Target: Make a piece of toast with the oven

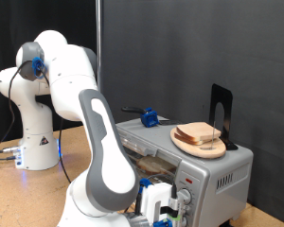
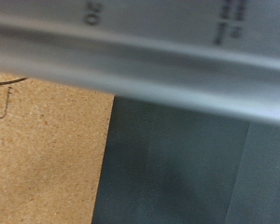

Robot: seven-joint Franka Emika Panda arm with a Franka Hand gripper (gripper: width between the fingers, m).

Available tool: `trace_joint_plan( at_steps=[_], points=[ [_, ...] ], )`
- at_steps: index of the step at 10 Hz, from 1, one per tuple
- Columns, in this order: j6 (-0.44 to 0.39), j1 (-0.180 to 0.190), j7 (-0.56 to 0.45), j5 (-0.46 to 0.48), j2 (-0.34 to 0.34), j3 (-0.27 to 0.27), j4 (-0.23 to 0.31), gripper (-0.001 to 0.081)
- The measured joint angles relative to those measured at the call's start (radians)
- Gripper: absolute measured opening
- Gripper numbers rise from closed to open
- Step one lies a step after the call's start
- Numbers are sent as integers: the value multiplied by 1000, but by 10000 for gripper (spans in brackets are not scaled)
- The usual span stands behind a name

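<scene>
The silver oven (image 1: 218,175) stands at the exterior view's lower right. Its front looks closed, with a slice of bread showing through the glass. Two stacked slices of bread lie on a tan plate (image 1: 192,145) on top of the oven. My gripper (image 1: 159,206) is low at the exterior view's bottom edge, right at the oven's front next to a round knob (image 1: 185,197). It is partly cut off and nothing shows between its fingers. The wrist view's upper part is filled by a blurred silver metal edge (image 2: 149,61) with printed numbers, very close; no fingers show there.
A blue object (image 1: 150,118) and a black upright stand (image 1: 221,109) sit on the oven's top. The arm's white base (image 1: 33,132) stands on the wooden table (image 1: 38,194) at the exterior view's left. A black curtain hangs behind.
</scene>
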Motion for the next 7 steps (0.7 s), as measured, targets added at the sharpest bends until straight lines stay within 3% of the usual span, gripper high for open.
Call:
trace_joint_plan(
  at_steps=[1,2,3,4,5,7],
  points=[
    [-6,-1,0,1,-6,0,-2,308],
    [-5,-2,5,4,-13,0,-6,308],
    [16,-3,1,4,-13,-2,-14,180],
    [13,-4,-8,13,-15,-1,-18,180],
    [14,-4,-35,18,-17,-1,-22,100],
    [29,-2,-168,49,-31,0,-52,100]
  ],
)
